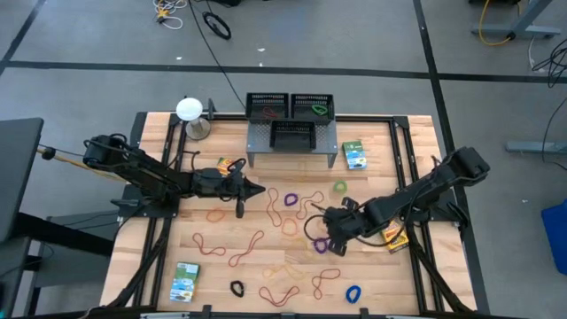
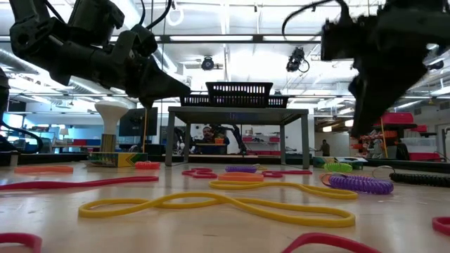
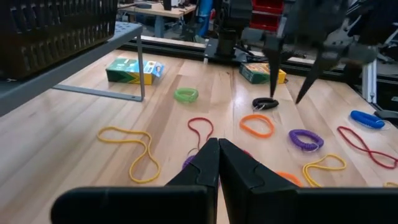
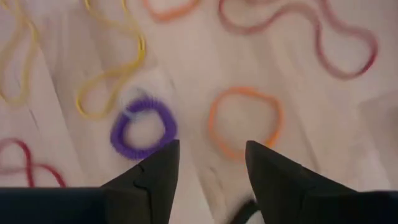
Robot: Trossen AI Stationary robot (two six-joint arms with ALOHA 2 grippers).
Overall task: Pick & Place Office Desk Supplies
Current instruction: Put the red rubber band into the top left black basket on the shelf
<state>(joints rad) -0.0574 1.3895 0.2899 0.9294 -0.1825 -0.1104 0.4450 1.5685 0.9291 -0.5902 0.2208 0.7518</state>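
Here: right claw (image 4: 208, 163) spread, empty, above purple coil loop (image 4: 143, 129), orange loop (image 4: 244, 121); left claw (image 3: 217, 163) closed.

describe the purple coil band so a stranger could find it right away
Start at the right gripper, open, low over the table's middle right. The purple coil band lies just ahead of its fingers, beside an orange ring. Most nearby bands are smooth; it is ridged like a spring.

mesh trays (image 1: 290, 106) atop shelf (image 1: 292, 142)
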